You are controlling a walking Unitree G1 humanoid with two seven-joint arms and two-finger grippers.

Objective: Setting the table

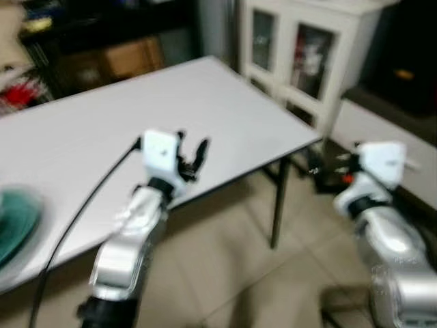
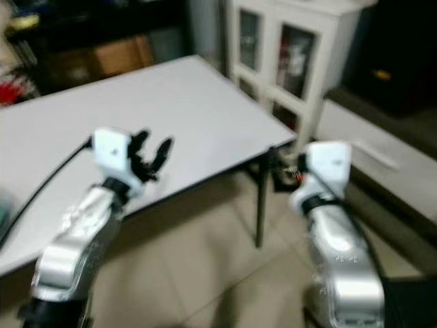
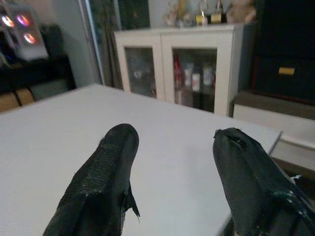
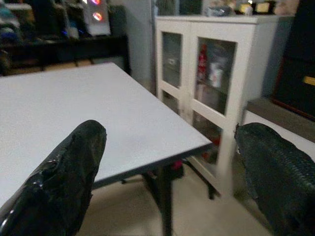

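Both claws gape, only the left over white table, cabinet apparently beyond.

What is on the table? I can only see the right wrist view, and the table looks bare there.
Observer: A blurred teal plate lies at the white table's left end.
Operator: Where's my other gripper?
Observer: The left gripper is over the table's near edge, open and holding nothing.
Operator: Is my right one over the table too?
Observer: No, the right gripper is past the table's corner, above the tiled floor.
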